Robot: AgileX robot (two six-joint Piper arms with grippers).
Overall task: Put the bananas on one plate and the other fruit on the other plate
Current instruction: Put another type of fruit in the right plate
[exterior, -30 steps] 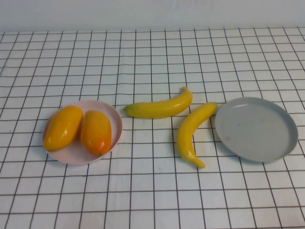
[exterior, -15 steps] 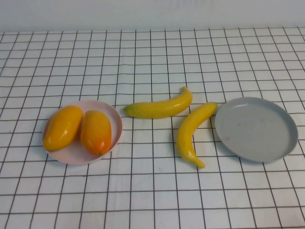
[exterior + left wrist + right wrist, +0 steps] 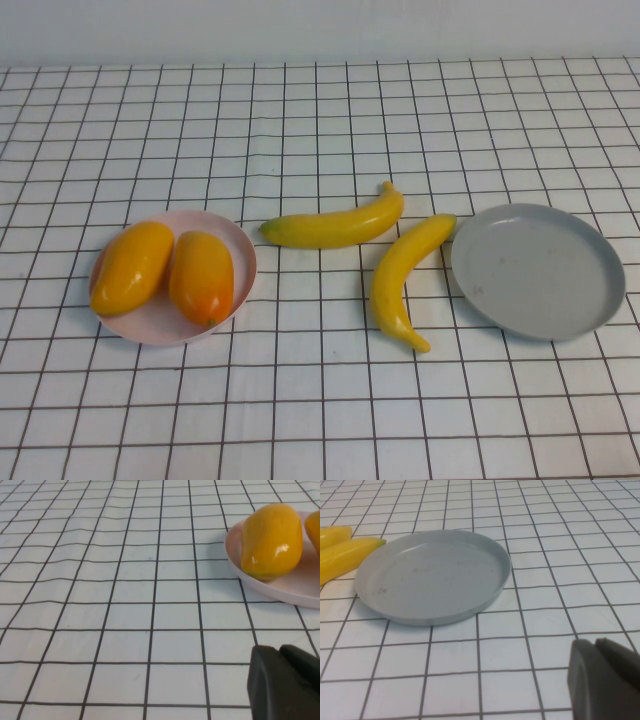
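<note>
Two yellow bananas lie on the cloth mid-table: one [image 3: 335, 225] lies crosswise, the other [image 3: 403, 277] runs toward me, its far tip beside the grey plate [image 3: 537, 270]. The grey plate holds nothing; it also shows in the right wrist view [image 3: 432, 575], with banana tips [image 3: 347, 552] beside it. Two orange-yellow mango-like fruits [image 3: 130, 266] [image 3: 201, 277] lie on the pink plate [image 3: 235, 245] at the left. The left wrist view shows one fruit [image 3: 272, 540] and part of the other on the pink plate [image 3: 300, 587]. My left gripper [image 3: 280, 652] and right gripper [image 3: 596, 645] are shut, empty, low over the cloth, outside the high view.
A white cloth with a black grid [image 3: 320, 400] covers the whole table. A pale wall runs along the far edge [image 3: 320, 30].
</note>
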